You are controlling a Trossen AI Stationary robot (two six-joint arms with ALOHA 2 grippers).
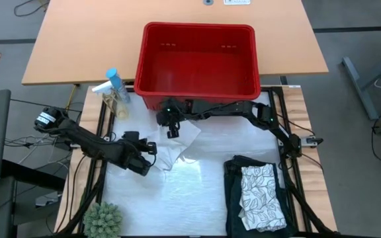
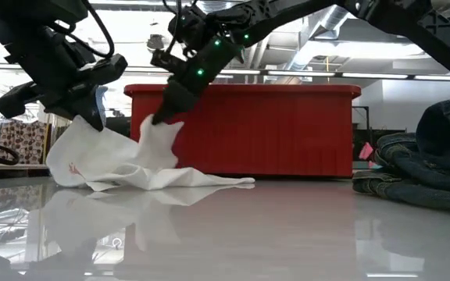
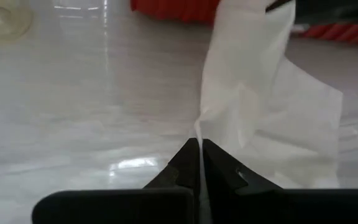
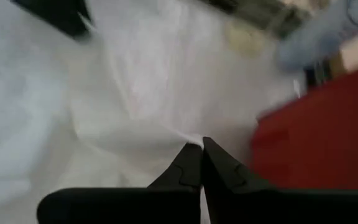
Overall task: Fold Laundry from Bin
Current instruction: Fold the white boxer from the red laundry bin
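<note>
Pinched in my left gripper (image 2: 92,117) is one edge of the small white cloth (image 2: 123,168), lifted off the table (image 1: 197,192). Farther right, my right gripper (image 2: 161,117) clamps another corner, in front of the red bin (image 1: 197,59). Rightmost, the dark garment (image 1: 233,198) lies with the leaf-patterned cloth (image 1: 260,195) on top.

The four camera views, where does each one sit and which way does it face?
High: overhead, straight down on the red bin, both arms.
Low: tabletop height, level toward the bin; both arms holding the white cloth.
Left wrist: past the shut left gripper pinching the cloth.
Right wrist: the shut right gripper on it.
All share the cloth.
</note>
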